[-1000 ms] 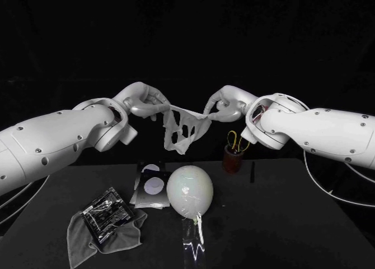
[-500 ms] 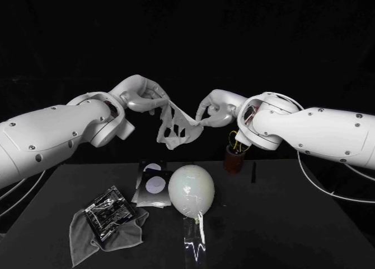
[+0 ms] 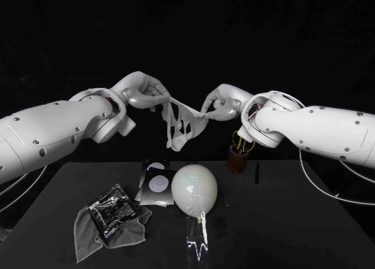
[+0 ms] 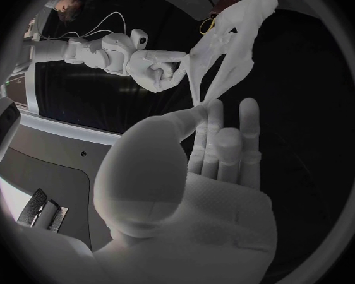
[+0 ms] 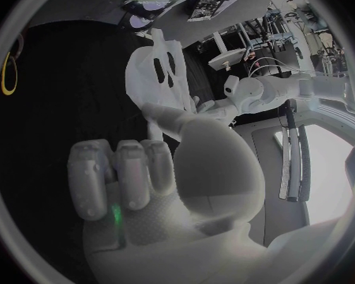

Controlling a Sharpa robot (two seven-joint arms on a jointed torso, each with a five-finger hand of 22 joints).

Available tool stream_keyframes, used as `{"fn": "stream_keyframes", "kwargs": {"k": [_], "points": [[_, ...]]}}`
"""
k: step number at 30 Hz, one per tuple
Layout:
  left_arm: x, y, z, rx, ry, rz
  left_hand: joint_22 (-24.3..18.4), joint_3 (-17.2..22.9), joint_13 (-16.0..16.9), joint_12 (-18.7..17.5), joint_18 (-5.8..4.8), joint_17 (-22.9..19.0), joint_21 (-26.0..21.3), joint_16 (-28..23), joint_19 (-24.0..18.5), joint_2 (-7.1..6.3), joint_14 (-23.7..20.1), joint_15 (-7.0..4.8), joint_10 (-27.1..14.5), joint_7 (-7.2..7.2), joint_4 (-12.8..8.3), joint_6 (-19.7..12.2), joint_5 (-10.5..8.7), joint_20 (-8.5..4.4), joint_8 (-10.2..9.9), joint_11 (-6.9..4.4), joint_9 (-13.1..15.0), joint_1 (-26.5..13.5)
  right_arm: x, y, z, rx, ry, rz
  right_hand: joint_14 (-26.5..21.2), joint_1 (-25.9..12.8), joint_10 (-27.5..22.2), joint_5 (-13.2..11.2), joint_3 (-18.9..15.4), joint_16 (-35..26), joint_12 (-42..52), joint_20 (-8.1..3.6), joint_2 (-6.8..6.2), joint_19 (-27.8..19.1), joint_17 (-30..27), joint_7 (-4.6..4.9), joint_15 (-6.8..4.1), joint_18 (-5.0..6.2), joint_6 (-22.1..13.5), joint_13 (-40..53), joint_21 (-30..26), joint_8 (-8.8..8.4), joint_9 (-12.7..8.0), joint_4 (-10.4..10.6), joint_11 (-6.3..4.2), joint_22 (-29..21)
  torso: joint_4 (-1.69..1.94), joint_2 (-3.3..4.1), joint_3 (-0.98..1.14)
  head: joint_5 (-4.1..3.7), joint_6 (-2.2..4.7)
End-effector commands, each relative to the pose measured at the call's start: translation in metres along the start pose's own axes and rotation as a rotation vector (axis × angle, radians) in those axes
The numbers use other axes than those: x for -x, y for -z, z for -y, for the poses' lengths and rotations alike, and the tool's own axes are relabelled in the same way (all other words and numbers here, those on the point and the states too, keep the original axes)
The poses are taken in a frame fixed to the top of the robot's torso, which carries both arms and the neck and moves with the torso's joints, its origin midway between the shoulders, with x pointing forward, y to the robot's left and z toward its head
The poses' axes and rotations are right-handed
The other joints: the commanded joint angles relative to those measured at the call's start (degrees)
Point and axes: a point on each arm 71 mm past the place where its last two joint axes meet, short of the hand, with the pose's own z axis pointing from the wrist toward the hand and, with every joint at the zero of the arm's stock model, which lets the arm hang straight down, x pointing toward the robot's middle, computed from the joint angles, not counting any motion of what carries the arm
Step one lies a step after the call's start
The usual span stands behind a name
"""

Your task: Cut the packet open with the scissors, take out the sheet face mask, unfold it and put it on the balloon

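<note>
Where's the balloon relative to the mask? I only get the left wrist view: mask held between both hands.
Observer: The balloon lies on the table, below the sheet mask, which the left hand and right hand hold up in the air.
Operator: Anything close to the balloon?
Observer: The packet lies flat beside it, on the left arm's side.
Operator: Scissors out of the way?
Observer: The scissors stand in a cup behind the balloon, on the right arm's side.
</note>
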Motion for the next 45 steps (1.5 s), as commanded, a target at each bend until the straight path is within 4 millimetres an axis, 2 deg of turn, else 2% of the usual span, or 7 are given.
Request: {"fn": "stream_keyframes", "kwargs": {"k": [1, 5, 15, 21, 30, 40, 45], "points": [[-0.002, -0.004, 0.001, -0.004, -0.008, -0.009, 0.02, -0.07, -0.03, -0.26, 0.75, 0.09, -0.21, 0.2, -0.25, 0.2, 0.03, 0.04, 0.43, 0.19, -0.21, 0.35, 0.29, 0.1, 0.45, -0.02, 1.46, 0.7, 0.003, 0.0, 0.006, -0.03, -0.05, -0.006, 6.09, -0.04, 6.3, 0.33, 0.25, 0.25, 0.2, -0.14, 0.28, 6.45, 15.1, 0.35, -0.23, -0.8, 0.07, 15.05, 0.21, 0.4, 0.03, -0.05, 0.23, 15.07, 0.01, -0.14, -0.03, -0.02, -0.16], [-0.006, -0.008, 0.0, -0.012, -0.019, -0.036, 0.02, -0.11, -0.04, -0.3, 0.75, 0.17, -0.2, 0.24, -0.25, 0.15, 0.05, 0.05, 0.4, 0.2, -0.17, 0.33, 0.29, 0.1, 0.44, 0.0, 1.47, 0.7, 0.006, 0.006, 0.012, -0.047, -0.092, -0.012, 6.09, -0.05, 6.3, 0.32, 0.24, 0.25, 0.2, -0.14, 0.27, 6.45, 15.1, 0.36, -0.23, -0.8, 0.08, 15.05, 0.21, 0.41, 0.03, -0.04, 0.23, 15.07, 0.01, 0.27, -0.02, -0.22, -0.16], [-0.039, -0.02, -0.009, -0.039, -0.013, -0.114, 0.04, -0.24, -0.13, -0.67, 0.7, -0.84, -0.21, 0.25, -0.4, 0.12, -0.59, 0.15, 0.03, 0.3, 0.07, -0.05, 0.29, 0.14, 0.28, 0.12, 1.5, 0.93, 0.007, 0.02, 0.024, -0.094, -0.166, -0.114, 6.09, -0.07, 6.3, 0.3, 0.22, 0.25, 0.2, -0.14, 0.24, 6.45, 15.1, 0.36, -0.23, -0.8, 0.08, 15.05, 0.21, 0.42, 0.03, -0.03, 0.24, 15.07, -0.68, 0.21, -0.15, -0.78, -0.68], [-0.067, -0.029, -0.012, -0.06, 0.016, -0.155, 0.05, -0.37, -0.2, -0.98, 0.67, -1.52, -0.24, 0.25, -0.66, 0.19, -1.23, 0.29, -0.29, 0.44, 0.22, -0.39, 0.29, 0.21, 0.16, 0.27, 1.54, 1.27, 0.007, 0.032, 0.029, -0.125, -0.147, -0.154, 6.09, -0.14, 6.3, 0.2, 0.15, 0.25, 0.2, -0.13, 0.11, 6.45, 15.1, 0.37, -0.22, -0.8, 0.1, 15.05, 0.21, 0.45, 0.03, 0.02, 0.24, 15.07, -0.97, 0.37, -0.11, -1.65, -1.27], [-0.102, -0.038, -0.009, -0.08, 0.068, -0.213, 0.08, -0.49, -0.23, -1.21, 0.64, -1.94, -0.25, 0.27, -0.93, 0.27, -1.76, 0.42, -0.55, 0.56, 0.26, -0.65, 0.29, 0.29, 0.06, 0.39, 1.59, 1.63, 0.006, 0.061, 0.043, -0.183, -0.128, -0.185, 6.09, -0.21, 6.3, 0.1, 0.09, 0.25, 0.2, -0.12, 0.04, 6.45, 15.1, 0.35, -0.21, -0.8, 0.17, 15.05, 0.21, 0.51, 0.05, 0.08, 0.24, 15.07, -1.02, 0.3, -0.18, -3.38, -2.61], [-0.141, -0.041, 0.001, -0.111, 0.121, -0.299, 0.15, -0.75, -0.27, -1.5, 0.63, -2.45, -0.19, 0.32, -1.3, 0.28, -2.48, 0.58, -0.93, 0.72, 0.15, -0.96, 0.29, 0.4, -0.04, 0.54, 1.65, 2.19, -0.003, 0.096, 0.053, -0.232, -0.141, -0.21, 6.09, -0.31, 6.3, -0.02, 0.01, 0.25, 0.2, -0.11, -0.09, 6.45, 15.1, 0.3, -0.2, -0.8, 0.28, 15.05, 0.21, 0.61, 0.07, 0.17, 0.22, 15.07, -0.97, 0.28, -0.08, -4.47, -3.5], [-0.158, -0.04, -0.001, -0.115, 0.138, -0.323, 0.19, -0.81, -0.28, -1.59, 0.62, -2.76, -0.16, 0.32, -1.42, 0.35, -2.78, 0.63, -1.04, 0.77, 0.13, -1.05, 0.29, 0.44, -0.08, 0.6, 1.66, 2.36, -0.017, 0.114, 0.054, -0.25, -0.173, -0.233, 6.09, -0.31, 6.3, -0.01, 0.01, 0.25, 0.2, -0.11, -0.1, 6.45, 15.1, 0.29, -0.2, -0.8, 0.3, 15.05, 0.21, 0.62, 0.07, 0.18, 0.21, 15.07, -1.16, 0.37, -0.12, -4.78, -4.12]]}}
